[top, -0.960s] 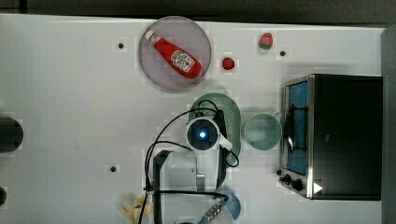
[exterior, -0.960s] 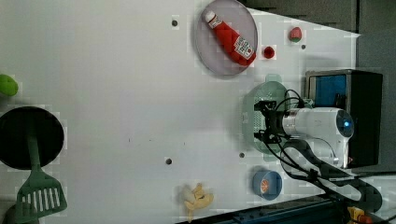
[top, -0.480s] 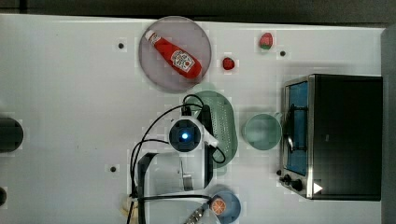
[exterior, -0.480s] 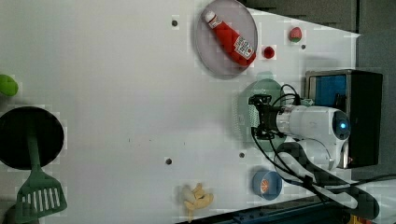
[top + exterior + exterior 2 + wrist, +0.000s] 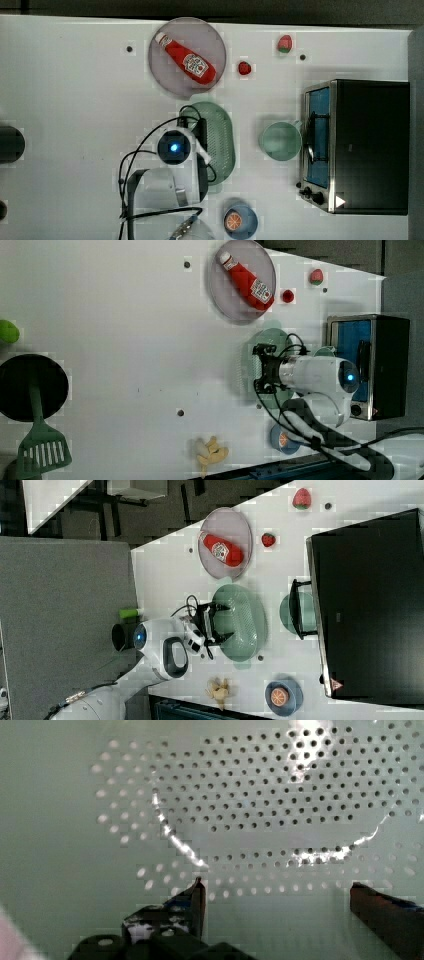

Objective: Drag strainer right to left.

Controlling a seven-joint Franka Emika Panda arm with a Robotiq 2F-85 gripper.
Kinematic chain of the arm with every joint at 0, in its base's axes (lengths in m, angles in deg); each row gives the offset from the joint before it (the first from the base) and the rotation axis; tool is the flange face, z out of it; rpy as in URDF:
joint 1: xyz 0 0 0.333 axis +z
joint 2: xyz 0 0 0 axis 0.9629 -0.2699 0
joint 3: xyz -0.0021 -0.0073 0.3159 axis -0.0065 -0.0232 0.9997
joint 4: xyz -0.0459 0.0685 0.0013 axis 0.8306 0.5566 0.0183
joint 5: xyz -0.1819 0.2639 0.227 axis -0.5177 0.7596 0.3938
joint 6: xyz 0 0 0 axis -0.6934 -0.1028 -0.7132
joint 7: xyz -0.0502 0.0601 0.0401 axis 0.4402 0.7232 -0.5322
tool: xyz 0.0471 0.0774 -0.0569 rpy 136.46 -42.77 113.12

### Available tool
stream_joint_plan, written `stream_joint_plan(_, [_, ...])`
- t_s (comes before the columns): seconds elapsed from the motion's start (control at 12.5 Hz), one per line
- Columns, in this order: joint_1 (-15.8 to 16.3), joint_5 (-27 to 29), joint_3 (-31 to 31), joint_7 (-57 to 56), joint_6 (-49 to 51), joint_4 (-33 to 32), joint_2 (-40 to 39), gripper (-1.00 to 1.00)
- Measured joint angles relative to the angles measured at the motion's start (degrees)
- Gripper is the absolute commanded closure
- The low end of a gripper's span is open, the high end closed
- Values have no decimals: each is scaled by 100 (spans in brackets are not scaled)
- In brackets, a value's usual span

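Tool (image 5: 275, 892) spread wide inside strainer (image 5: 220, 137) basin, gripping nothing; strainer mid-counter in top view, left of cup (image 5: 280, 141), below plate (image 5: 170, 65) holding ketchup bottle (image 5: 187, 59). Drag step apparently in hand; next probably needs pushing against basin wall toward top view's left. Blue bowl (image 5: 245, 220) holding orange slice; strainer and cup empty.

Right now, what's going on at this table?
A single robot arm has its gripper down in the pale green strainer, jaws wide open, nothing clamped. In the top view the strainer lies mid-table, with the plate holding a ketchup bottle above it and a green cup and toaster oven on the top view's right.
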Motion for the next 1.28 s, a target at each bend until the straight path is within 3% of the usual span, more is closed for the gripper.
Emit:
stream_joint_plan(0.48, [673,-17,315,610,-6,0,-25,-100])
stream_joint_plan(1.28, [1181,-90,414,1315,806,1119,-636,-100])
